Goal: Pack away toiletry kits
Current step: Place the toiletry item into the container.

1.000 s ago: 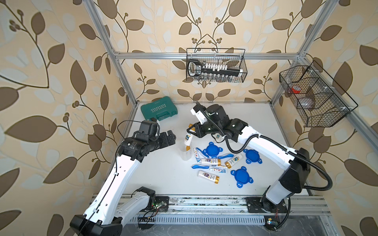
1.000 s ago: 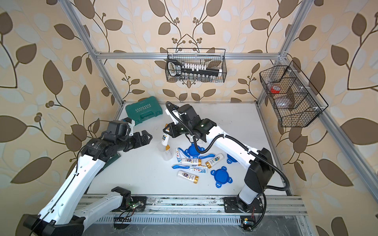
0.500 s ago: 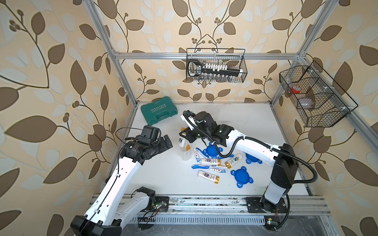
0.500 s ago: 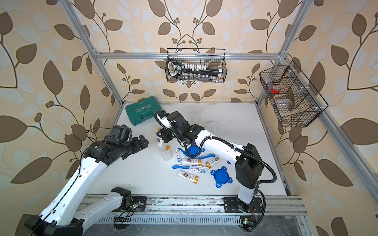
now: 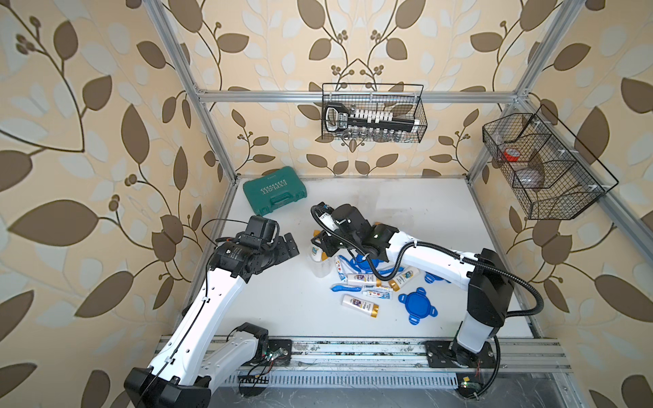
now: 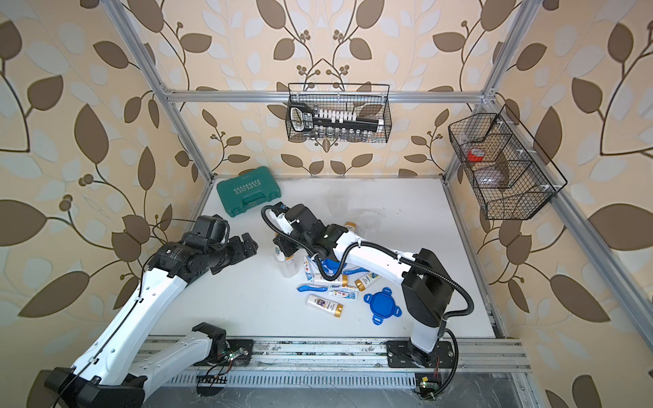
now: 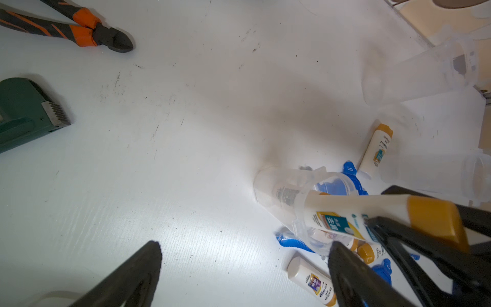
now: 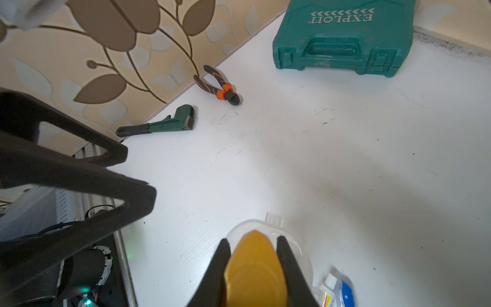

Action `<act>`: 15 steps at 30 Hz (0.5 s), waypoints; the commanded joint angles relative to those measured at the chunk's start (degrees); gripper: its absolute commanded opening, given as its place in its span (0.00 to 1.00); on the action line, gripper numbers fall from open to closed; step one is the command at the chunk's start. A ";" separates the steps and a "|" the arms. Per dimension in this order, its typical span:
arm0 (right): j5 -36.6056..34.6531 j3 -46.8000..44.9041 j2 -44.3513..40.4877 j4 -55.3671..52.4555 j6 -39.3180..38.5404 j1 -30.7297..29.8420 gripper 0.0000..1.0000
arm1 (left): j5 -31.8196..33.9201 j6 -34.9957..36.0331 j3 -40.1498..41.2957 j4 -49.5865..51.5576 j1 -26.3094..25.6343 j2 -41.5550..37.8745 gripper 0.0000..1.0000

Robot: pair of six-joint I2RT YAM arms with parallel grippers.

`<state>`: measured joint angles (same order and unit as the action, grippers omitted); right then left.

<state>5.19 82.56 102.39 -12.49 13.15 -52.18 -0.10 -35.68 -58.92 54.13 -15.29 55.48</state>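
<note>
Between the right gripper's narrowly parted jaws sits a white gold-capped bottle, pinched at its cap, its lower end at the mouth of a clear jar standing just beneath. Just beside that jar, facing the right gripper, the left gripper gapes wide and holds nothing. Behind the right gripper, under its arm, lie a loose bottle, a toothpaste tube, a toothbrush and a blue lid.

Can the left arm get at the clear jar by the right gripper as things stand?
Probably yes. The open left gripper hangs beside the jar with bare table between. The right gripper holds a bottle at the jar's mouth, so only its side looks free.
</note>
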 commanded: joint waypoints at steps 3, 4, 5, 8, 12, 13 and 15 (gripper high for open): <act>-0.91 -1.36 2.80 1.82 -2.07 -1.05 0.19 | -1.63 2.29 -0.76 -1.13 0.51 -0.06 0.99; -0.84 -1.54 2.88 2.10 -2.16 -1.22 0.22 | -1.78 2.41 -0.68 -1.22 0.52 -0.26 0.99; -0.95 -1.84 2.96 2.24 -2.11 -1.42 0.25 | -1.96 2.66 -0.54 -1.28 0.48 -0.45 0.99; -0.80 -2.36 2.79 2.48 -2.08 -1.55 0.31 | -2.27 3.25 -0.34 -1.15 0.50 -0.72 0.99; -0.70 -3.33 2.11 2.73 -1.98 -1.62 0.42 | -2.30 4.12 -0.72 -0.65 0.52 -0.73 0.99; -0.63 -3.50 1.83 2.88 -1.90 -1.60 0.44 | -2.42 4.28 -0.76 -0.53 0.52 -0.70 0.99; -0.62 -3.66 0.95 2.75 -1.98 -1.58 0.49 | -2.71 4.73 -0.96 -0.38 0.52 -0.68 0.99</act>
<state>4.86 80.07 104.97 -10.74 11.46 -53.52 -1.54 -32.97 -58.92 53.78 -15.27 55.59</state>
